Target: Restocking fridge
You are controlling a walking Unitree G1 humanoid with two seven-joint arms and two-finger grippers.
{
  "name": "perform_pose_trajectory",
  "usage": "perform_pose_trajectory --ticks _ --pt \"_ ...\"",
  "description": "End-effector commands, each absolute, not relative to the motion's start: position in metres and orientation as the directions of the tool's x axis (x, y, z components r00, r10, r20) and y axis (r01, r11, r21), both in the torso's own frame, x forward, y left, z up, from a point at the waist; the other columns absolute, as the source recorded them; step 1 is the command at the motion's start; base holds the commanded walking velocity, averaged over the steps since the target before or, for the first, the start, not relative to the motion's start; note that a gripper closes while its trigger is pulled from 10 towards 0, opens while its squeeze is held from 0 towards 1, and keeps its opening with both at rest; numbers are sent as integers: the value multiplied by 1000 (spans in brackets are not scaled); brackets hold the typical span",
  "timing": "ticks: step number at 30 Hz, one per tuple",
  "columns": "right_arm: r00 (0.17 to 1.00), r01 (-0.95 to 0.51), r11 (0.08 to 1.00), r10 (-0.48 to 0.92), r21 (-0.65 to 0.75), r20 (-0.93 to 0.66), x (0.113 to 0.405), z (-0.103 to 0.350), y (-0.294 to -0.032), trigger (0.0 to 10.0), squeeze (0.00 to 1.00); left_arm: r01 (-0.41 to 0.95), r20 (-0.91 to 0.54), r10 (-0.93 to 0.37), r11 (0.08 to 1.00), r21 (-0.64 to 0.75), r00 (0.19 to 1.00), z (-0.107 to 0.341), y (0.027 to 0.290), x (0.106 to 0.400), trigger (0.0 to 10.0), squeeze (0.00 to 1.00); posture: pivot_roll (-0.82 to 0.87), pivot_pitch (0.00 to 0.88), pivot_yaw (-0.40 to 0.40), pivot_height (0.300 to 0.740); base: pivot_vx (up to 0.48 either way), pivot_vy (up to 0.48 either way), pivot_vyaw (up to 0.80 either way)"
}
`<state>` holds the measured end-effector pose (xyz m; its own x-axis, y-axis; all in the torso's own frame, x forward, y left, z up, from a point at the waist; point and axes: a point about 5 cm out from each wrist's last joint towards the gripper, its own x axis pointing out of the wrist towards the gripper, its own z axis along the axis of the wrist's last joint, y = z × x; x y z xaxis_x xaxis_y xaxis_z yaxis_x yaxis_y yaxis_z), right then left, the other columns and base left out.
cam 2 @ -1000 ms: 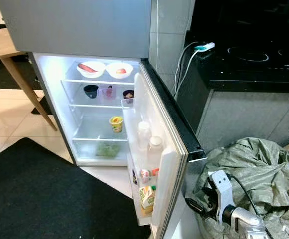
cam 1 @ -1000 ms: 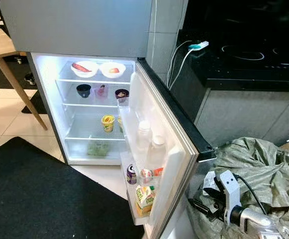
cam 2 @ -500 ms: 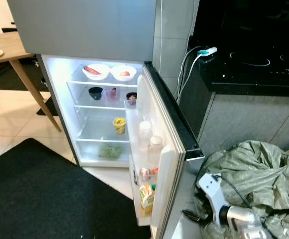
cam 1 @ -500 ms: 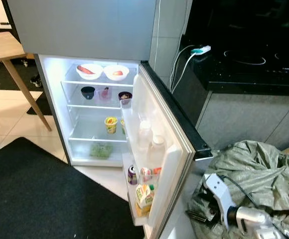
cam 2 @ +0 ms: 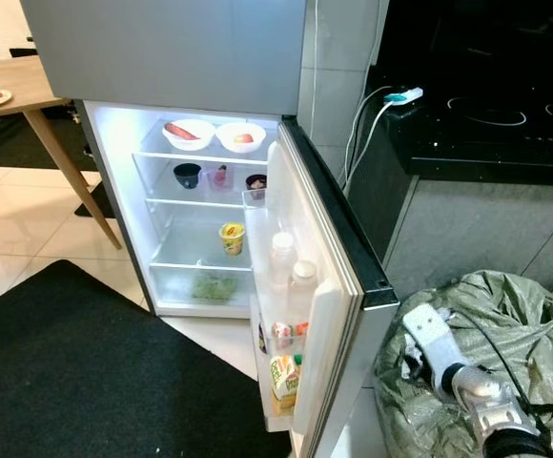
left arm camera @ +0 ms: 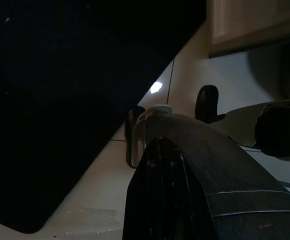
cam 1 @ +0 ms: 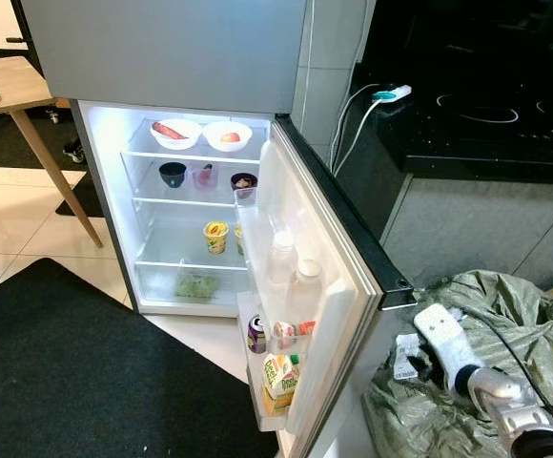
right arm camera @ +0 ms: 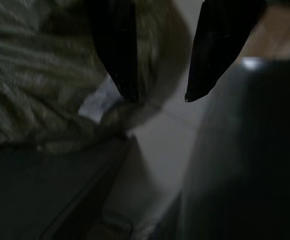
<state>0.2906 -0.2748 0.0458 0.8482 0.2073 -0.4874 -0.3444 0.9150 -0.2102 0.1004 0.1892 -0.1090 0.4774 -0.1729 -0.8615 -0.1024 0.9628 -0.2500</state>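
The fridge [cam 1: 162,57] stands with its lower door [cam 1: 329,239] swung open and the inside lit. On the shelves sit two white bowls [cam 1: 176,134] with food, a dark bowl [cam 1: 172,174], a yellow cup [cam 1: 215,236] and greens [cam 1: 195,284] at the bottom. The door racks hold two white bottles [cam 1: 282,258], a can [cam 1: 256,334] and a juice carton [cam 1: 278,377]. My right arm [cam 1: 477,382] reaches over a crumpled grey-green bag [cam 1: 505,305] beside the door. My right gripper [right arm camera: 160,97] is open with nothing between its fingers, close to the bag's folds. The left arm hangs idle in the dark.
A black mat [cam 1: 76,372] covers the floor before the fridge. A wooden table [cam 1: 10,91] stands at the left. A dark counter with a hob [cam 1: 477,114] and a white cable [cam 1: 348,119] lies to the right, behind the bag.
My right arm has risen and its wrist has turned over the bag. The camera has shifted a little; the fridge and its contents stay put.
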Motion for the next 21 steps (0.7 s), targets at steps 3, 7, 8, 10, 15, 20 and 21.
perform_pose_trajectory --ticks 3,7,8,10,15,20,21 --pt "857 -335 926 223 -174 -464 291 47 -273 10000 0 -101 -888 -229 951 -291 399 -116 174 81 10000 0 -77 0 -66 740 0 0 0" --pt "869 -360 931 313 -56 -382 297 54 -258 10000 0 -105 -888 -229 951 -292 398 -116 174 80 10000 0 -72 0 -68 740 0 0 0" --pt "870 -370 928 331 -40 -365 299 55 -254 10000 0 -106 -888 -229 950 -293 398 -116 174 79 10000 0 -72 0 -68 740 0 0 0" --pt "848 -440 898 423 19 -319 303 59 -234 10000 0 -109 -889 -228 950 -293 397 -116 174 79 10000 0 -72 0 -68 740 0 0 0" --pt "661 -717 683 729 136 -178 290 73 -178 10000 0 -111 -889 -228 950 -293 396 -116 174 78 10000 0 -69 0 -72 740 0 0 0" --pt "338 -908 338 940 249 -44 252 91 -129 10000 0 -116 -889 -227 948 -295 398 -116 174 78 10000 0 -62 0 -75 740 0 0 0" --pt "338 -908 338 940 249 -44 252 91 -129 10000 0 -116 -889 -227 948 -295 398 -116 174 78 10000 0 -62 0 -75 740 0 0 0"
